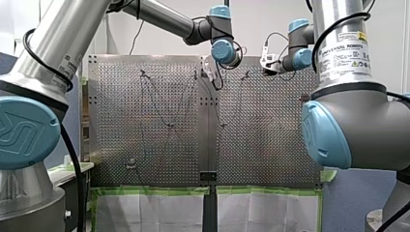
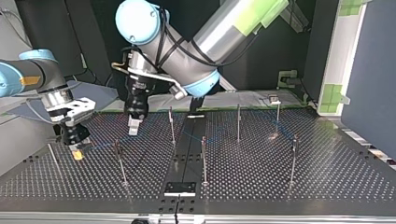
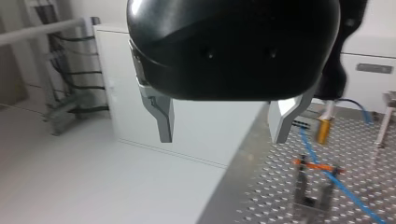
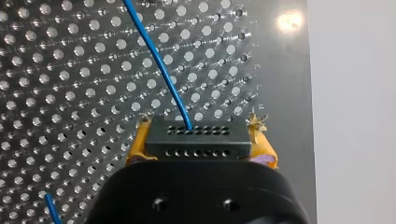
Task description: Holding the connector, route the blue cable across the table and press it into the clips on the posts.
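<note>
In the right wrist view, the right gripper (image 4: 201,139) is clamped on the connector (image 4: 196,149), one of its yellow pads (image 4: 138,145) on each end. The connector is a flat black block with three rows of small round holes, two on its upper face and one on its front edge. A thin blue cable (image 4: 161,65) leaves the upper face near the middle and runs away in a smooth line over the perforated table (image 4: 70,93). A second short stretch of blue shows beside the gripper body (whether it joins the first cannot be told from here).

In the left wrist view, the left gripper (image 3: 223,133) is black with bare metal fingers (image 3: 163,119) standing wide apart with nothing between them. It hangs near the table's edge. Beyond it a clip (image 3: 309,193) stands with an orange top, and the blue cable crosses that top. Whether it is pressed in cannot be told. Farther on, the right gripper's yellow pad stands low over the table.

The top view shows the connector's place: at the view's left, close to the table surface, in the right gripper. The left gripper hangs nearer the middle, higher, well apart from it.

There is one connector, one blue cable and two grippers. Six posts (image 2: 203,158) stand clearly across the table in the top view, and a thinner rod (image 2: 52,154) at the view's left may be a seventh.
</note>
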Action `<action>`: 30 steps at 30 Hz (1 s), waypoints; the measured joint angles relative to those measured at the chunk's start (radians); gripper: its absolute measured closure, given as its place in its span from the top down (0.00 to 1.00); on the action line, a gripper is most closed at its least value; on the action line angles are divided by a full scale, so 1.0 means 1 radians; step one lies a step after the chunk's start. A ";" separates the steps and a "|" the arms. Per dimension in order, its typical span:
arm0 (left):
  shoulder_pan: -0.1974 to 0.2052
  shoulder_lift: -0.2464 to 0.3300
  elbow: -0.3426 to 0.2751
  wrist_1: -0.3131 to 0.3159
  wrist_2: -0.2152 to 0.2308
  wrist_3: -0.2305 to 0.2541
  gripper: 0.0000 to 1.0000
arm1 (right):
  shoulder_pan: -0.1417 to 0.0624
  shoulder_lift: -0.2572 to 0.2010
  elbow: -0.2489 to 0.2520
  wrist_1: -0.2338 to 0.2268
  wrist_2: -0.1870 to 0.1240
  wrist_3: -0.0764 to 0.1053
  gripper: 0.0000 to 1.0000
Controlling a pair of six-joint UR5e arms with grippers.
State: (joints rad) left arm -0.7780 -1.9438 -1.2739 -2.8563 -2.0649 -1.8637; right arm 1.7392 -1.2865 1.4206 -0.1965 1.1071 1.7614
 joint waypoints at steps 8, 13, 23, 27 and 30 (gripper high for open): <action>-0.001 0.065 -0.065 0.065 -0.009 -0.030 1.00 | 0.000 0.000 0.000 0.001 0.006 -0.002 0.00; 0.000 0.107 -0.107 0.107 -0.005 -0.060 1.00 | 0.000 -0.001 0.000 0.003 0.008 -0.004 0.00; -0.002 0.190 -0.190 0.190 -0.008 -0.078 1.00 | 0.003 -0.002 0.000 0.003 0.008 -0.006 0.00; -0.008 0.219 -0.220 0.220 -0.009 -0.078 1.00 | 0.003 -0.001 0.000 0.003 0.008 -0.006 0.00; -0.012 0.220 -0.246 0.246 -0.019 -0.077 1.00 | 0.003 -0.001 0.000 0.003 0.008 -0.005 0.00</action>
State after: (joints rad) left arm -0.7900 -1.7234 -1.5203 -2.6104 -2.0834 -1.9411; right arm 1.7422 -1.2872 1.4203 -0.1938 1.1155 1.7560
